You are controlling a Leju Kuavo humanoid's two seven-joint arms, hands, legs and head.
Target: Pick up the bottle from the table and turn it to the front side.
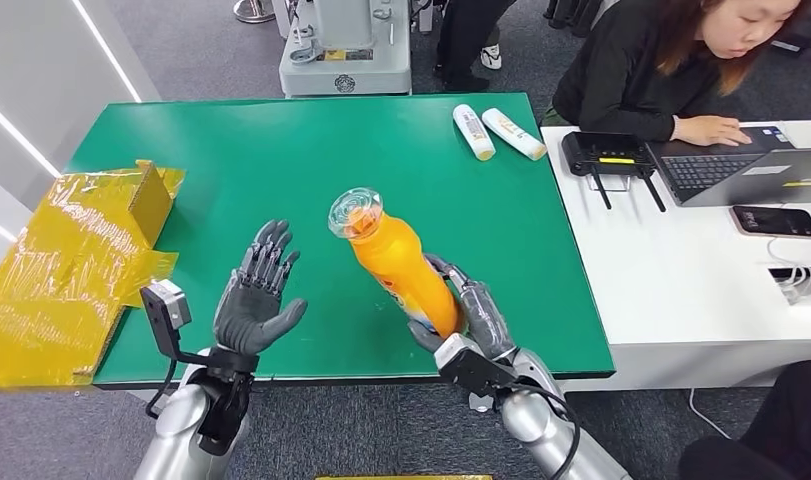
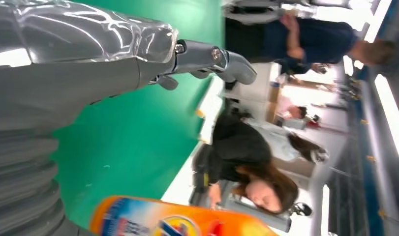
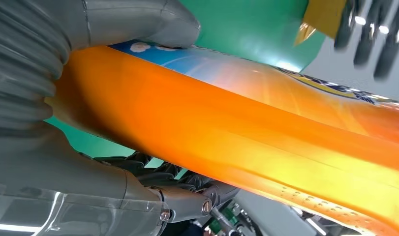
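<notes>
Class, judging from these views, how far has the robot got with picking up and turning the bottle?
Done: the bottle is off the table, gripped low by the right hand. In hand: it tilts, cap toward the open left hand. Left: turning the front side forward; whether that is finished cannot be told.

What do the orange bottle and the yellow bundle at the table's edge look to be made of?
Orange bottle, held by the right hand: likely glossy plastic with a clear cap, given its sheen and printed label. Yellow bundle: seemingly a box under shiny crinkled film, going by its wrinkles and glare.
</notes>
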